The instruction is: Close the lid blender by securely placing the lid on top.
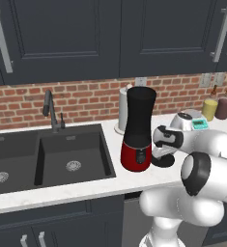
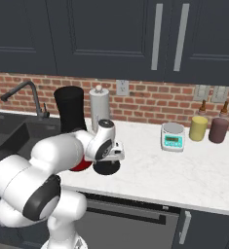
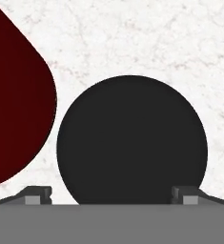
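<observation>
Claw (image 3: 111, 194) above the lid (image 3: 131, 140), pointing down at it. Fingertips (image 3: 37, 194) spread wide, one either side of the disc's near edge, nothing held between them; whether the tips touch the rim cannot be told. In the left base view the claw (image 1: 164, 155) sits over the lid (image 1: 164, 163), hand low near the worktop (image 1: 86, 185).

Lid lies flat on the white marble worktop, just right of the blender (image 1: 138, 129), close to its red base but apart from it. Blender stands upright near the sink (image 1: 42, 157), black jar open at the top.

Behind the blender, a white roll (image 1: 122, 110) against the brick wall. Farther right on the worktop (image 2: 184, 170): scale (image 2: 173, 136), then a yellow bottle (image 2: 199, 126) and a dark red bottle (image 2: 219, 127), well apart from the lid (image 2: 107, 168).
</observation>
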Available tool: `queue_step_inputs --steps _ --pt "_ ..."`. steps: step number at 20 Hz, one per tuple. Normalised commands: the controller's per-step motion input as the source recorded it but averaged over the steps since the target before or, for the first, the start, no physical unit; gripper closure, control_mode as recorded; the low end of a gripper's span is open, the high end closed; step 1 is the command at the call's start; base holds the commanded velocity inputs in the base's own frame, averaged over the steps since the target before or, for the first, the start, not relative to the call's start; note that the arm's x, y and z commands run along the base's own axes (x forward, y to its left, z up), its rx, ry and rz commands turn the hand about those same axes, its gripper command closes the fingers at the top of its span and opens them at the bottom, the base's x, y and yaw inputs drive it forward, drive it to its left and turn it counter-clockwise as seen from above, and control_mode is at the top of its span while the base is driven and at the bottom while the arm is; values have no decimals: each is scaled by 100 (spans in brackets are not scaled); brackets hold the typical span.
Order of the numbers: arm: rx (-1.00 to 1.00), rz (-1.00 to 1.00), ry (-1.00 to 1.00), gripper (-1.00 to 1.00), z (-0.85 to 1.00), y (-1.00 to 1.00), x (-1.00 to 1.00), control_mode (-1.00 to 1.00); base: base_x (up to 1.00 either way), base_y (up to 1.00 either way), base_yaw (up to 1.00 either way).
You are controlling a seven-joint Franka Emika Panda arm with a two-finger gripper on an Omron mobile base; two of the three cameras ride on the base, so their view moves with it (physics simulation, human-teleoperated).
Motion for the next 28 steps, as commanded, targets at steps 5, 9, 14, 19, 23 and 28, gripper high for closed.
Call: queue_step_inputs --steps 5,9,14,19,23,28 --pt "0 9 -6 -100 -16 0 18 -100 0 0 0" --pt "0 10 -5 -100 -26 0 10 -100 0 0 0" --pt "0 10 -4 -100 -28 0 10 -100 0 0 0" --pt "0 10 -5 -100 -14 0 13 -100 0 0 0" --pt "0 8 -4 -100 0 0 17 -100 0 0 0" --pt "0 8 -4 100 0 0 13 -100 0 0 0"
